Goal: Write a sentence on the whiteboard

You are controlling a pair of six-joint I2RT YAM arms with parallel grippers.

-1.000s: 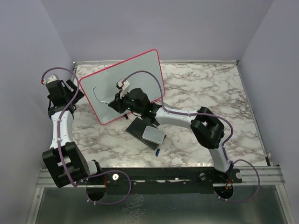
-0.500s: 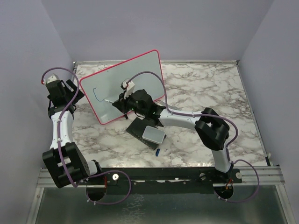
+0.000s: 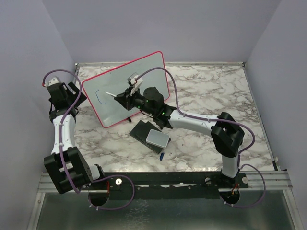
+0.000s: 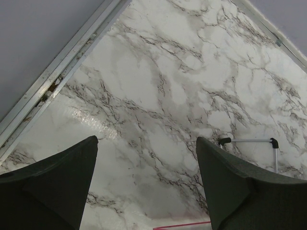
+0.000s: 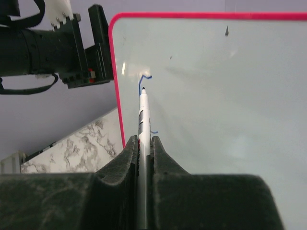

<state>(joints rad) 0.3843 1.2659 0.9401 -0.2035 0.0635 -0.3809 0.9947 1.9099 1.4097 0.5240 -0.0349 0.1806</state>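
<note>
Right wrist: right fingers (image 5: pixel 128 152) clamp marker (image 5: pixel 142 112), tip off whiteboard (image 5: pixel 216 96); arm stretched forward-left; left fingers (image 4: pixel 230 177) wide.

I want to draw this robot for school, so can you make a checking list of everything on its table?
Surface: white-grey marble table.
Job's things: whiteboard stands propped; one short blue stroke near its left edge; marker tip off the board, near the stroke.
Clutter: eraser block and small blue piece before the board.
Grippers: right gripper, jaws shut on marker; left gripper, jaws open, empty.
Cables: purple cables loop along both arms; one crosses the board.
Surroundings: lilac walls, metal rail.
</note>
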